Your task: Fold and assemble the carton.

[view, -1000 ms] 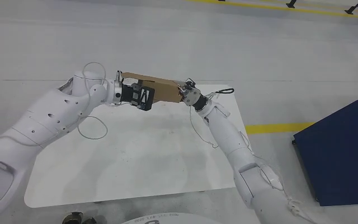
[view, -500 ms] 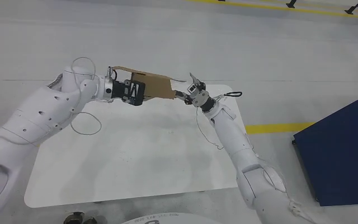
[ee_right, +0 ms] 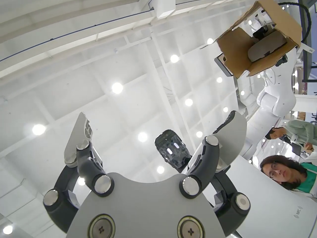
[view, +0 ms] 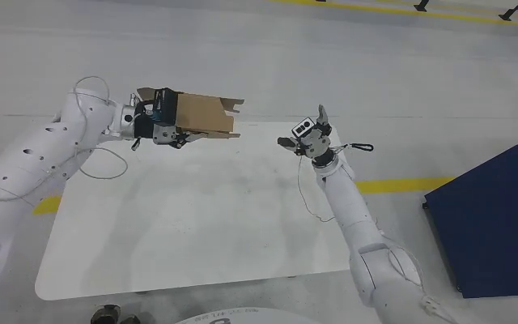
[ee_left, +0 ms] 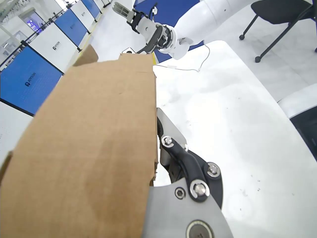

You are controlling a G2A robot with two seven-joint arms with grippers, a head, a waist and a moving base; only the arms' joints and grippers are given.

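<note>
Carton (view: 202, 115) is held clamped in the left gripper (view: 167, 123) above the far-left edge of the table (view: 202, 235); the right gripper (ee_right: 158, 121), fingers spread, is kept well apart, far right.

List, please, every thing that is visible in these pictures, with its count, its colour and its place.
Carton: 1, brown, held in the air over the table's far left edge.
Table: 1, white, below both arms.
Chairs: at least 2, black, one on the floor beside the table, another behind the blue block.
Block: 1, dark blue, on the floor right of the table.
Left gripper: 1, grey and black, jaws shut on the carton.
Right gripper: 1, grey and black, above the table's far right corner, jaws open and empty.
</note>
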